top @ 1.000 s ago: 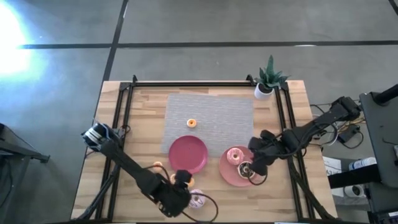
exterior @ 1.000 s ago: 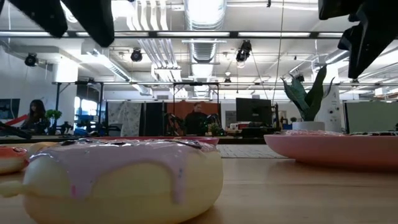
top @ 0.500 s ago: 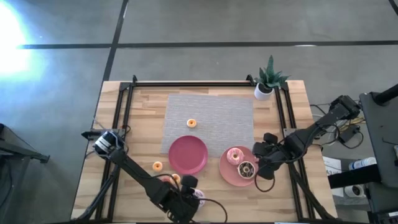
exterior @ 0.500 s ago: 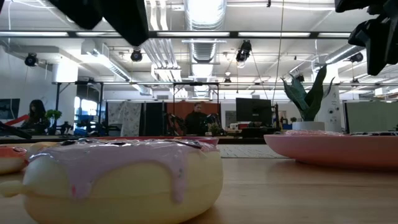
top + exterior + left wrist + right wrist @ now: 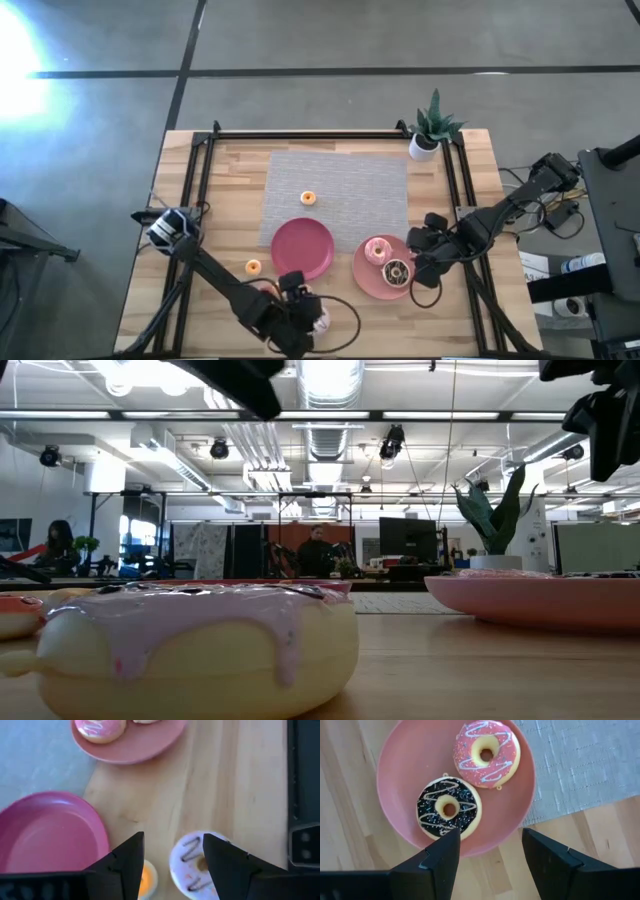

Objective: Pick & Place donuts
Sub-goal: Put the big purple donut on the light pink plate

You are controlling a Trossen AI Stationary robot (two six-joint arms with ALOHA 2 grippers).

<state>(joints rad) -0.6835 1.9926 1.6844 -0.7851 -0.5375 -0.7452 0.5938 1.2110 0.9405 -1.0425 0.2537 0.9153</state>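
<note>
A: Left gripper [image 5: 172, 845]?

B: Poised above the pale iced donut [image 5: 197, 865], jaws partly open, gripping nothing. Not quite centred: more over the ring's plate-side edge than over the hole.

A: And that donut, reckoned from the dark pink plate [image 5: 302, 248]?

B: Flat on bare wood just past the plate's front rim, apart from it. Beside it, nearer that rim, a tiny orange donut [image 5: 146, 877], partly hidden by one finger.

A: Others?

B: Beyond the dark pink plate's far rim, a second tiny orange one [image 5: 308, 198] on the grey mat [image 5: 340, 170]. Off its left-arm side, a third [image 5: 252, 267]. Just beside it on the right-arm side, a lighter pink plate [image 5: 390, 775] carrying a pink sprinkled donut [image 5: 486, 753] and a brown-iced one [image 5: 449, 810], close together.

A: Right gripper [image 5: 490, 837]?

B: Waiting past that lighter plate's outer rim, jaws about half open, empty.

A: Handling?

B: Probably light and somewhat squashy, judging by the puffy foam-like look; glossy icing likely slick. Best taken across the full ring, pads low on the plain yellow flanks under the drips. Gentle squeeze advisable, to avoid popping it out sideways. Also worth shifting away from the dark pink plate first, to keep the orange one out of the pinch.
</note>
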